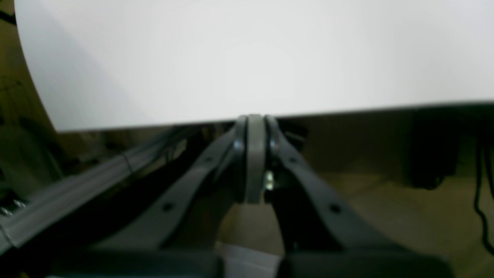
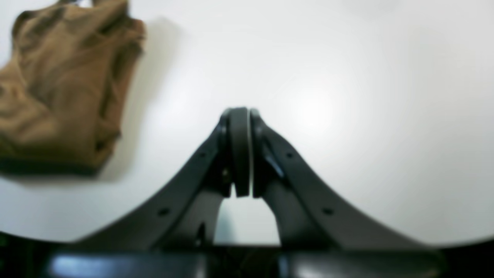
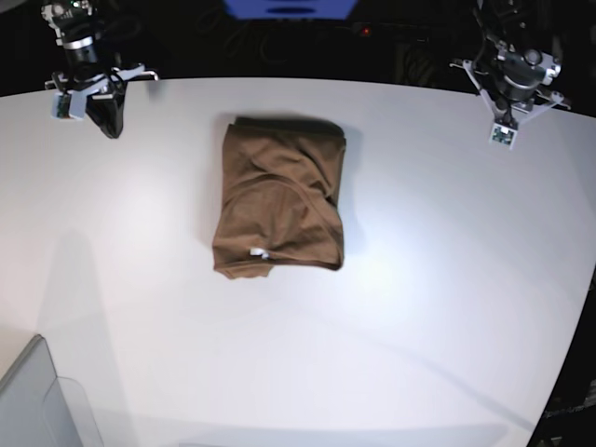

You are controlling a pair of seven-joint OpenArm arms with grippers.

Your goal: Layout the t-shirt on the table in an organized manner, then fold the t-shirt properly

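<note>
The tan-brown t-shirt (image 3: 279, 200) lies as a compact folded rectangle in the middle of the white table (image 3: 447, 279), its small white tag (image 3: 258, 252) showing near the front edge. In the right wrist view the t-shirt (image 2: 61, 85) sits off to the upper left, apart from my right gripper (image 2: 239, 112), which is shut with nothing between its pads. From the base view that gripper (image 3: 109, 121) hangs at the far left corner. My left gripper (image 1: 254, 119) is shut and empty, hovering at the table (image 1: 231, 58) edge; in the base view it (image 3: 510, 93) is at the far right.
A grey translucent bin corner (image 3: 33, 400) sits at the near left. A blue object (image 3: 291, 7) stands beyond the far edge. The table's edge curves away on the right (image 3: 582, 307). Dark cables (image 1: 480, 185) hang below the table edge.
</note>
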